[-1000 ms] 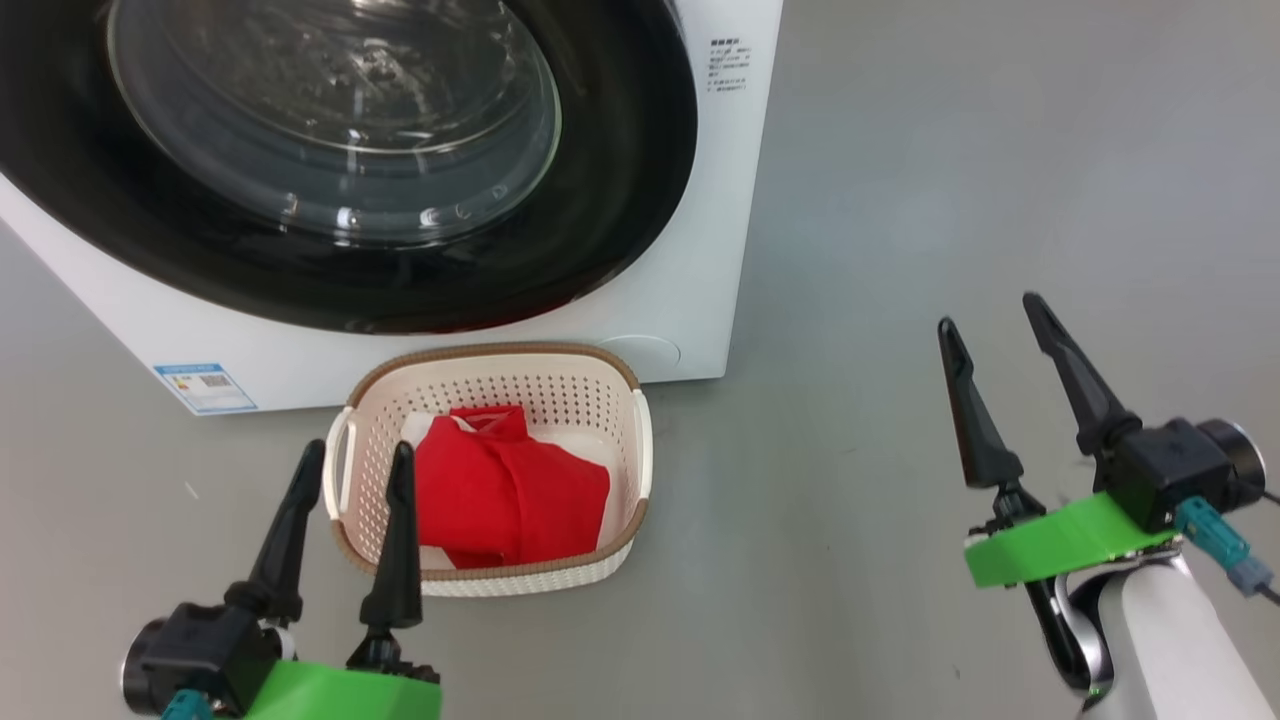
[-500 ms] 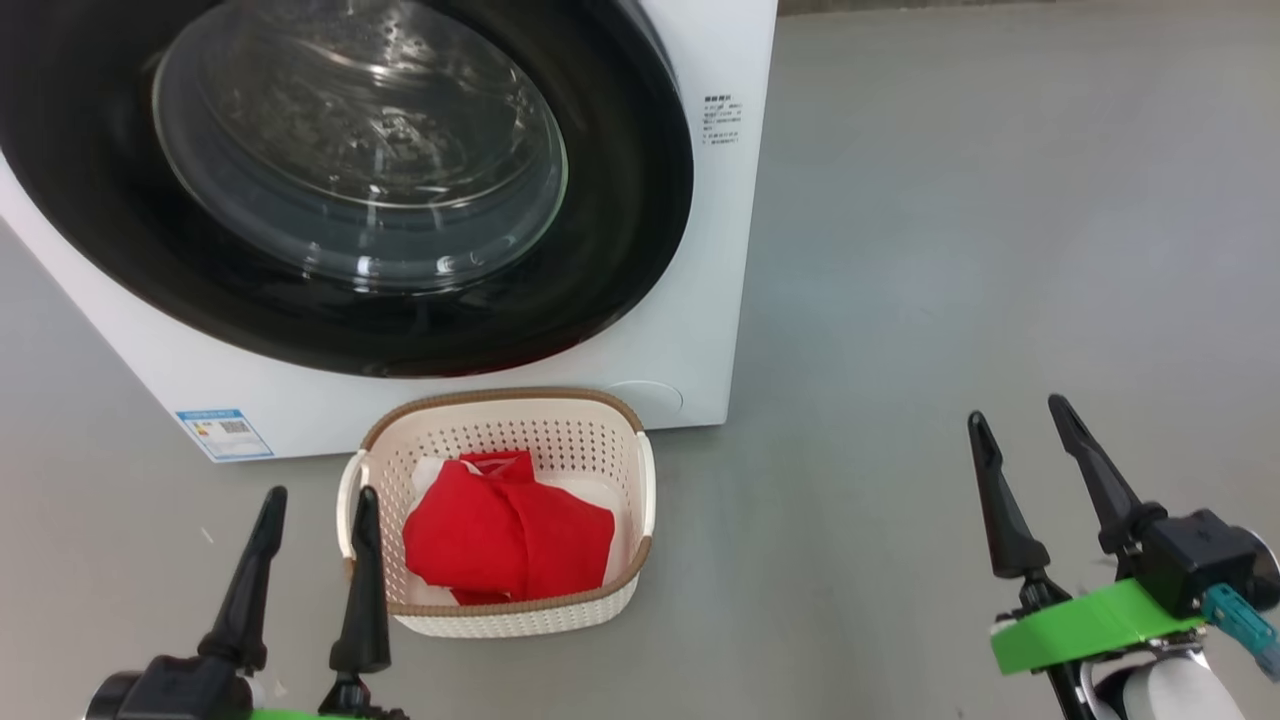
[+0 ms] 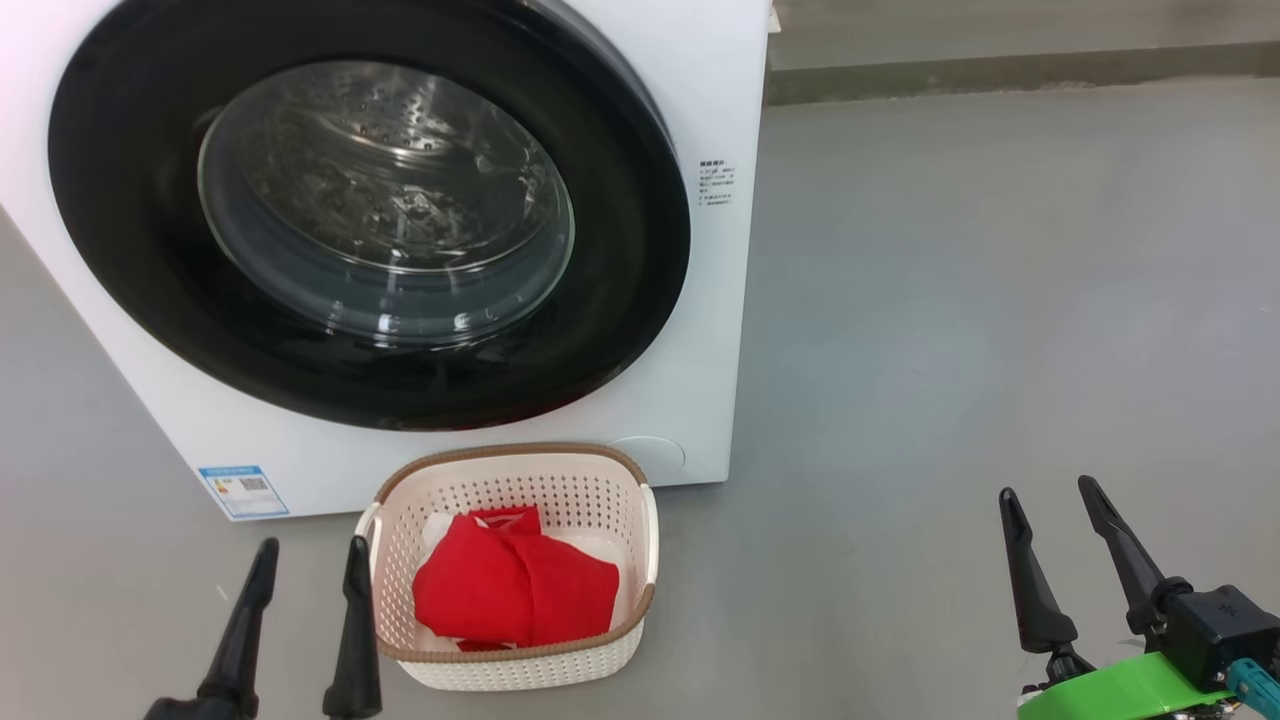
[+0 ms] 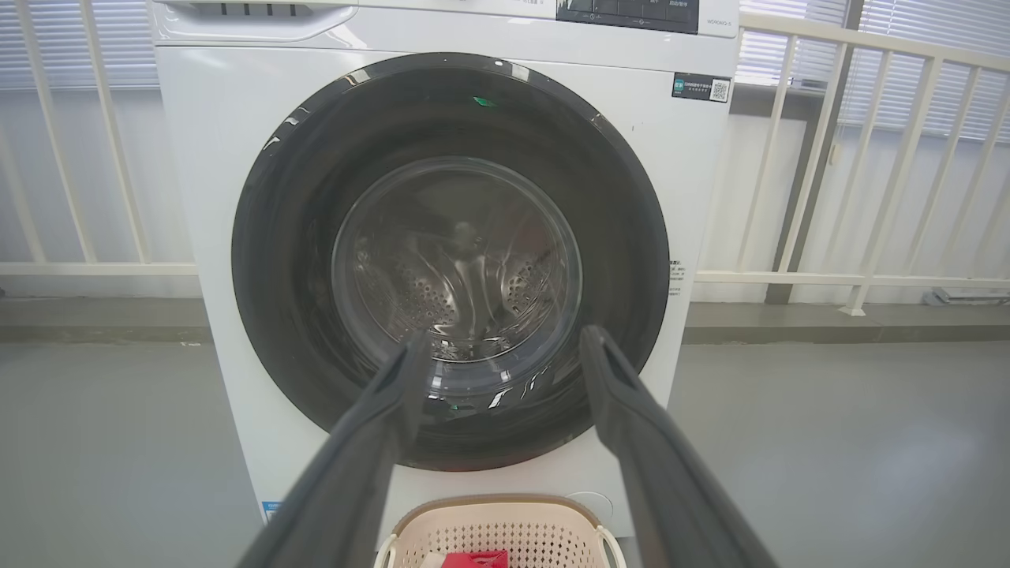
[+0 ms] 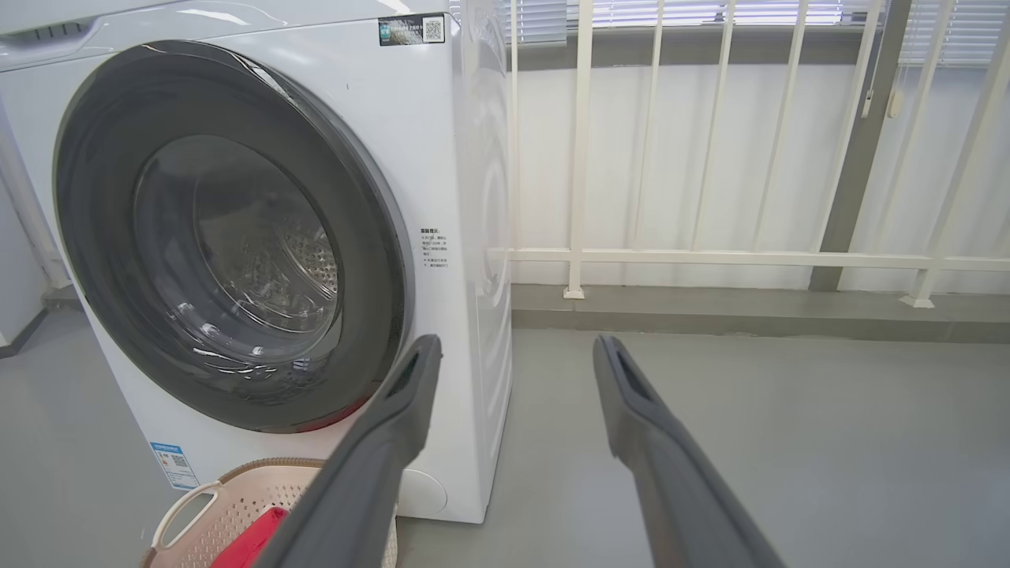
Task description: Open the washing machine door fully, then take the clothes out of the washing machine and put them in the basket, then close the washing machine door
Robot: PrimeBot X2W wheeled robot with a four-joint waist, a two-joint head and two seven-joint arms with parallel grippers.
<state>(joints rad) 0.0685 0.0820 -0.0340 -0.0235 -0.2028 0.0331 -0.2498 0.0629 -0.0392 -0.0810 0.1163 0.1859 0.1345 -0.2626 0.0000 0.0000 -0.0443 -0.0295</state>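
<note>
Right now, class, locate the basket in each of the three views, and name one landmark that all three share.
Head view: basket at bottom centre, on the floor before the washer.
Left wrist view: basket at the bottom edge, centre, cut off.
Right wrist view: basket in the bottom left corner, cut off.
Shared landmark: the round black-rimmed door, above the basket in every view.

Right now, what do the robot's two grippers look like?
The left gripper and right gripper each have two long, black jaws that taper to narrow tips. At the right one's base sit a bright green mount, a black boxy block and a teal cable connector.
</note>
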